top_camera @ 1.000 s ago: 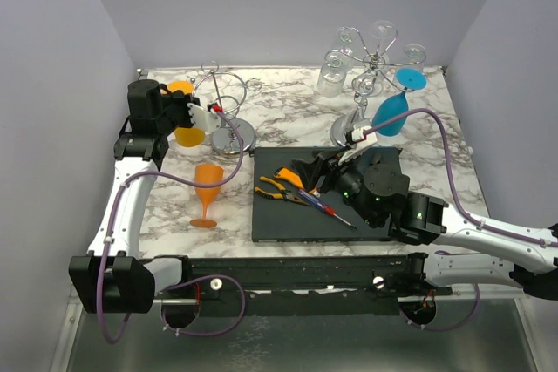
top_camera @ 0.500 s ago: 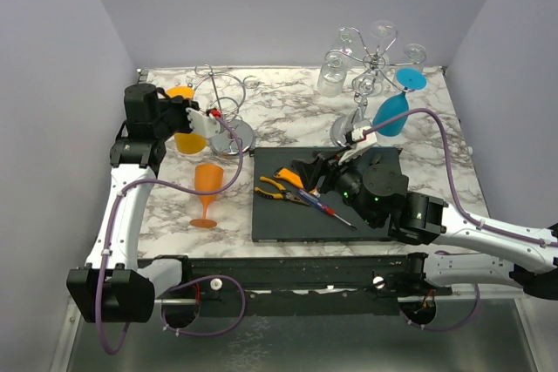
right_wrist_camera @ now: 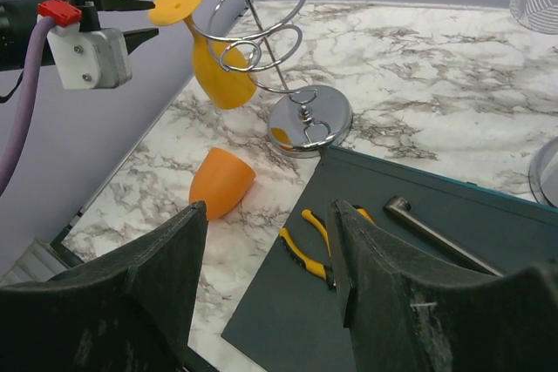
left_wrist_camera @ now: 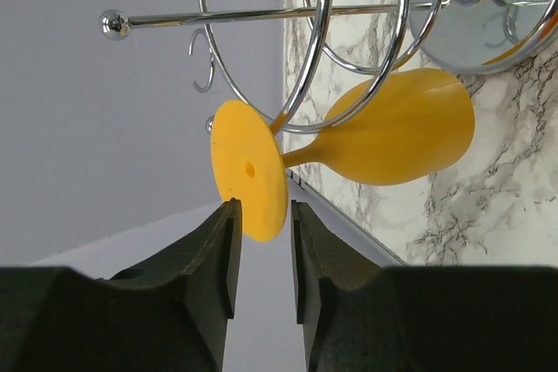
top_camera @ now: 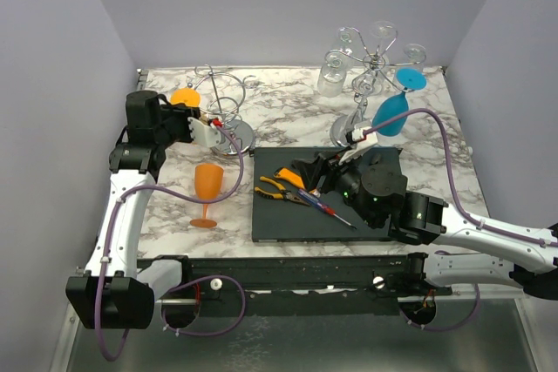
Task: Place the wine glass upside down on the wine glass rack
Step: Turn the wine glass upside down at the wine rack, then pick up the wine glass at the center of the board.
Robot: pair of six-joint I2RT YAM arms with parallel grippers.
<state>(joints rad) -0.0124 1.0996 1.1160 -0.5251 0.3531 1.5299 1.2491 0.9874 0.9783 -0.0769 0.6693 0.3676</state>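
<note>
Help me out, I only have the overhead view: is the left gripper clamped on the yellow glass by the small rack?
Observer: No. The left wrist view shows the left gripper open, with the foot of the yellow glass just at its fingertips. I cannot tell whether they touch.
Operator: Does the glass hang on the rack?
Observer: Yes. In the right wrist view its stem sits in a ring of the rack, foot up, bowl below and tilted.
Operator: Is the right gripper holding anything?
Observer: No. Its own camera shows the right gripper open and empty above the dark mat.
</note>
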